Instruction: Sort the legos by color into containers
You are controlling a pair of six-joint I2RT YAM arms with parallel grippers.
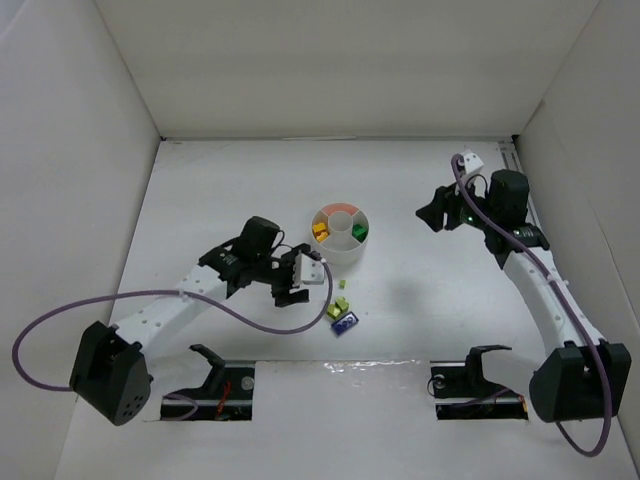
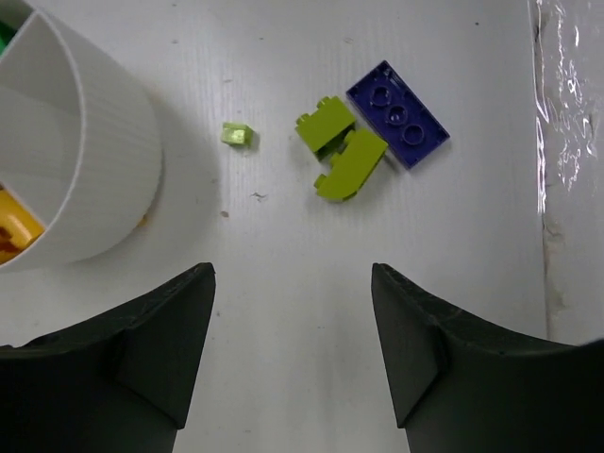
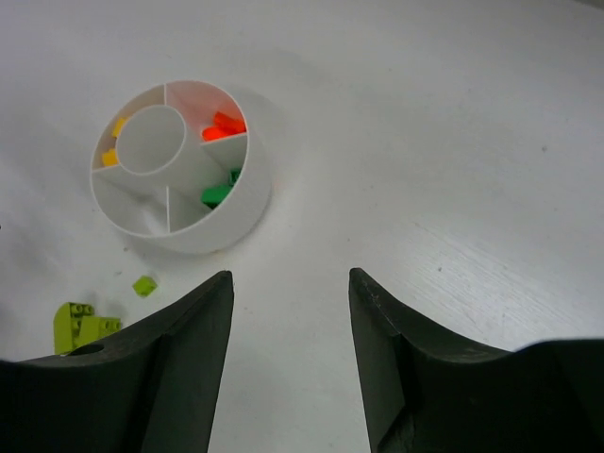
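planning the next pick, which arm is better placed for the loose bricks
Left arm: its open jaws hang close to the lime bricks and purple brick; the right arm sits past the dish, farther off.

left gripper (image 2: pixel 291 276), right gripper (image 3: pixel 290 278): jaws spread, empty

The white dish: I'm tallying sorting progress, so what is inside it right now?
Visible: orange bricks in one wedge, green bricks in the next, yellow bricks in another. The centre cup looks empty. The dish's near wall hides part of the remaining wedges' floors.
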